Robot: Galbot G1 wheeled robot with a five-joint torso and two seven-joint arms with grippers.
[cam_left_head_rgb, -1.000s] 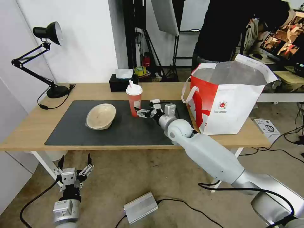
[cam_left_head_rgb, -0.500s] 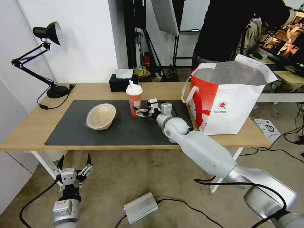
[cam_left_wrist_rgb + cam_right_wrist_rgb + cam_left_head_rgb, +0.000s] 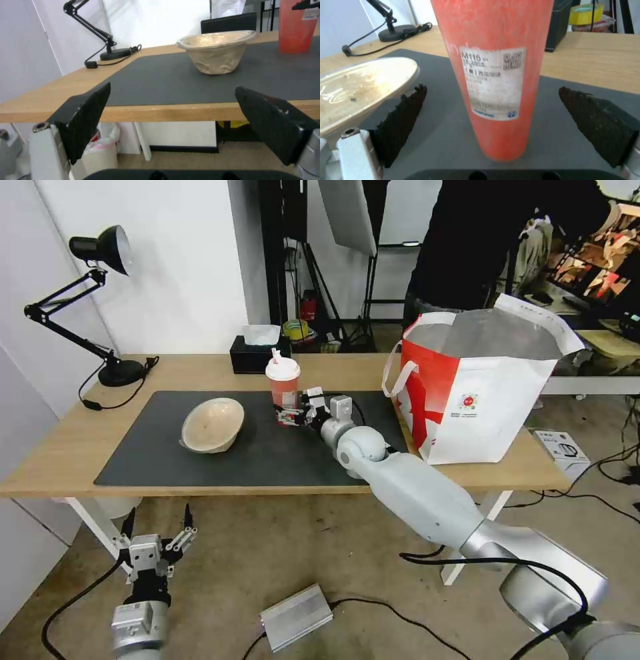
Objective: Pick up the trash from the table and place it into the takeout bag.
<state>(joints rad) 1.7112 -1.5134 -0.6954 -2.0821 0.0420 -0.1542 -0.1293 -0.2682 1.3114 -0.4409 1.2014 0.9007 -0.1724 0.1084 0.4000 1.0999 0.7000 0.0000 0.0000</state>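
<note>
On the dark grey mat [image 3: 267, 460] of your desk [image 3: 67, 447], the red drink cup [image 3: 283, 390] stands upright with its white lid and straw, and your right pincer [image 3: 288, 415] has it framed low on the body. From the right wrist view the cup [image 3: 493, 75] sits squarely between the two black pads [image 3: 403, 120], both well clear of its sides, so the pincer is wide and nothing is gripped yet.

Your left pincer [image 3: 159, 527] is held in front of the near desk edge at about table-top height, fingers spread wide, idle; its wrist view looks across the mat at the beige shallow bowl [image 3: 216, 52].

That beige bowl [image 3: 212, 424] rests on the mat to the left of the cup, tilted, near it but not touching. The takeout bag [image 3: 480, 400] stands open at the right end of the desk, foil lining showing; you cannot tell from here what lies inside it.

Judging progress: two pieces of trash are on the desk, so at least the cup and the bowl are left. The step in hand looks like closing on the cup before carrying it to the bag.
</note>
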